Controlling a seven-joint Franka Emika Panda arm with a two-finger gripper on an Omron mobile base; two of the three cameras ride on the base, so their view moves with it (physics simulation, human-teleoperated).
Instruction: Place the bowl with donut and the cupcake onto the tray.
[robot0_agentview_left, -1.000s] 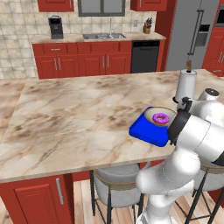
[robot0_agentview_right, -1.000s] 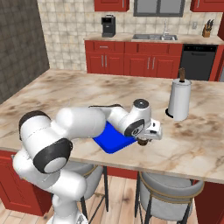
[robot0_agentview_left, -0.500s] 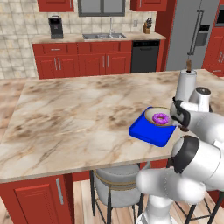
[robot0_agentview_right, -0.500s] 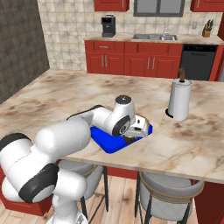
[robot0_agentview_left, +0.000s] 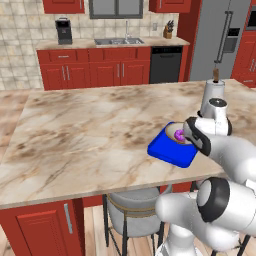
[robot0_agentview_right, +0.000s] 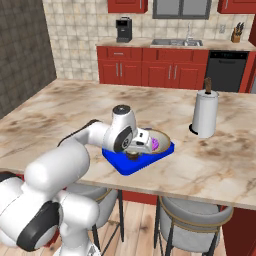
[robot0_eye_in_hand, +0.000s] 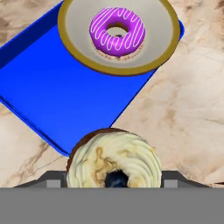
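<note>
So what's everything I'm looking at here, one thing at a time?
tray: one, bright blue, on the marble island near its front edge
bowl: one, grey with a tan rim, on the tray's far corner
donut: one, purple frosting with white stripes, in the bowl
cupcake: one, brown with cream swirl topping, held at the tray's near edge
paper towel roll: one, white on a dark post, on the island beyond the tray
island counter: one, beige marble
stools: two, grey seats, under the island
coffee machine: one, black, back counter
sink: one, steel, back counter
robot arm: one, white; its fingers hold the cupcake
</note>
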